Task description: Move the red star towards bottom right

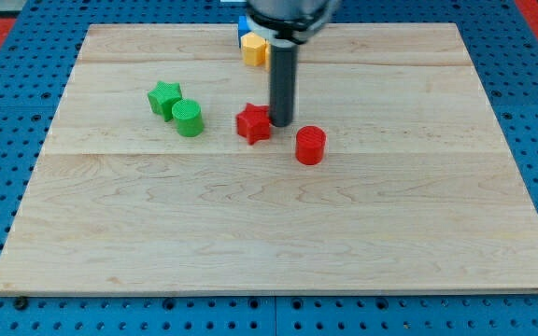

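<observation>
Red star (253,123) and red cylinder (310,146); two green blocks (176,108).

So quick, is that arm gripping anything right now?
No gripper here: just a rod. My tip holds nothing; it sits right beside the red star, on its right side in the view.

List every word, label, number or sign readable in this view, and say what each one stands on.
None: no text, label, number or sign shows anywhere.
The wooden board, the red star, the red cylinder, the green star, the green cylinder, the yellow block and the rod ending in my tip all bear no markings.
</observation>
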You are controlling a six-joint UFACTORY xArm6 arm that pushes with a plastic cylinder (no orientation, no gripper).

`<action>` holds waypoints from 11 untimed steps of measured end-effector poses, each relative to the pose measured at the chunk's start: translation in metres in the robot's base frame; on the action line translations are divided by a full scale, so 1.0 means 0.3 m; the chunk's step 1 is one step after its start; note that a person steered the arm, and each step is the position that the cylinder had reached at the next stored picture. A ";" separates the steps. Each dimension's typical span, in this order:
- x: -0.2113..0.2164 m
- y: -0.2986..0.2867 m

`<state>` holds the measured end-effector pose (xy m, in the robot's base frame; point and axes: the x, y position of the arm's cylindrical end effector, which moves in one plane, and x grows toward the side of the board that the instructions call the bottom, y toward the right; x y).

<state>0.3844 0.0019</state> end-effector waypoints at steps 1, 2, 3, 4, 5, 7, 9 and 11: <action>-0.004 -0.019; -0.049 -0.043; -0.119 -0.050; -0.068 -0.216; 0.045 -0.165; 0.156 0.036; 0.249 -0.080; 0.249 -0.074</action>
<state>0.4590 -0.0202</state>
